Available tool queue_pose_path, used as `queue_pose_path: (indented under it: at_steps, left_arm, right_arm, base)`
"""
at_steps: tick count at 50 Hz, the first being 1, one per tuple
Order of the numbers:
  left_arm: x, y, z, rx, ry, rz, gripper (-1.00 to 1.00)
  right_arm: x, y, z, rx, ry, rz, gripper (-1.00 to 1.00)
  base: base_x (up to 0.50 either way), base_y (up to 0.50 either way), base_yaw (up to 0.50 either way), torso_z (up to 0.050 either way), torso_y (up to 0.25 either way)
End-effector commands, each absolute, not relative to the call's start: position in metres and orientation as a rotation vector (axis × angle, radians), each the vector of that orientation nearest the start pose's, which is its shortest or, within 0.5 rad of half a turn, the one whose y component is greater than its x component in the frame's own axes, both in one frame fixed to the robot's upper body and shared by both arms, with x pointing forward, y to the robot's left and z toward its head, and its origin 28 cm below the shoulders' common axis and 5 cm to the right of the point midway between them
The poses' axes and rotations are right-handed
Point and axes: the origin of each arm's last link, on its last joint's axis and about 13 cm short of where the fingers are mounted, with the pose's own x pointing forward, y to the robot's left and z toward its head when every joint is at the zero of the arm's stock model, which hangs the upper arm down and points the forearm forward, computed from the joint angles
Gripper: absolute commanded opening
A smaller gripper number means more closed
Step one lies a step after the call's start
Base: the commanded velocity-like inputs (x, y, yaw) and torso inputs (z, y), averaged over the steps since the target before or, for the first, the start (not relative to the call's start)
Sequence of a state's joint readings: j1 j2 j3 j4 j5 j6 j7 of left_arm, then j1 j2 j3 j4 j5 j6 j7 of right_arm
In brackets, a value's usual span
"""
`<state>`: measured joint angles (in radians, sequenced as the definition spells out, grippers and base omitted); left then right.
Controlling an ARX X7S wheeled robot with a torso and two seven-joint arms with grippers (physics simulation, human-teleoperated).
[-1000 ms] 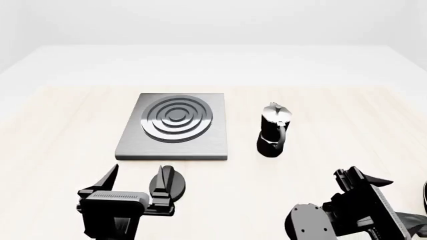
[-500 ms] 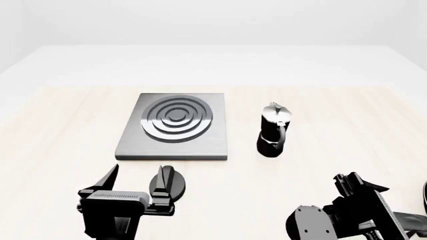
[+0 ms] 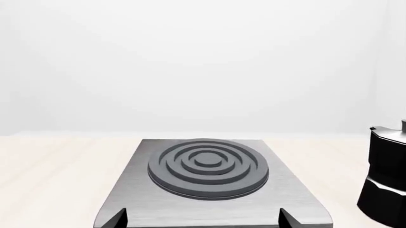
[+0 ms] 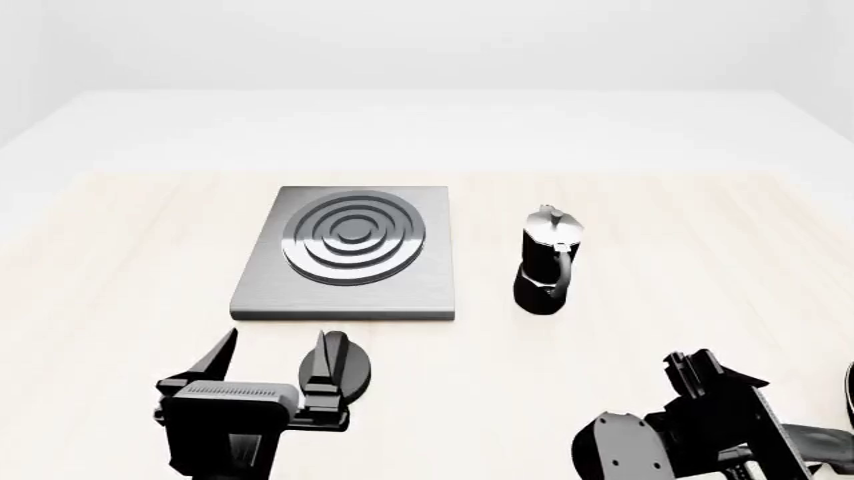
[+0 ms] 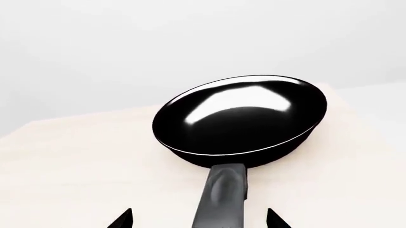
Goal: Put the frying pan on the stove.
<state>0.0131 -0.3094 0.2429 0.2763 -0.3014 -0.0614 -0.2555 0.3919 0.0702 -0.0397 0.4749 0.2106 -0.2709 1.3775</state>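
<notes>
The frying pan is glossy black and lies on the light wooden table. Its long handle runs back between the two fingertips of my right gripper, which is open and astride the handle without touching it. In the head view the right gripper sits low at the right, and only a dark sliver shows at the right edge. The stove is a grey slab with dark rings, left of centre. My left gripper hovers open in front of the stove, holding nothing.
A black-and-silver moka pot stands upright just right of the stove, also in the left wrist view as the moka pot. The table runs wide around them. A white floor and wall lie beyond it.
My right gripper has sunk lower and slightly leftward in the head view. The left arm, stove and moka pot have not moved.
</notes>
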Motion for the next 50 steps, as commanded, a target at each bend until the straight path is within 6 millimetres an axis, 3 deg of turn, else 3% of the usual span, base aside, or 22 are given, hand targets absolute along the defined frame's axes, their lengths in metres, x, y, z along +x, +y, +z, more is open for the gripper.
queue_pose_path:
  at_steps: [1,50]
  left_arm:
    - [0.201,0.214,0.058,-0.032,-0.112,-0.058,1.0]
    - [0.198,0.213,0.062,-0.025,-0.12,-0.059,1.0]
  right_arm:
    - [0.297,-0.117,0.029,0.247,-0.049,-1.397,1.0]
    - [0.288,-0.12,0.014,0.298,0.029,-1.407,1.0]
  base:
    - [0.0,0.0,0.0,0.0,0.0]
    - [0.0,0.0,0.0,0.0,0.0]
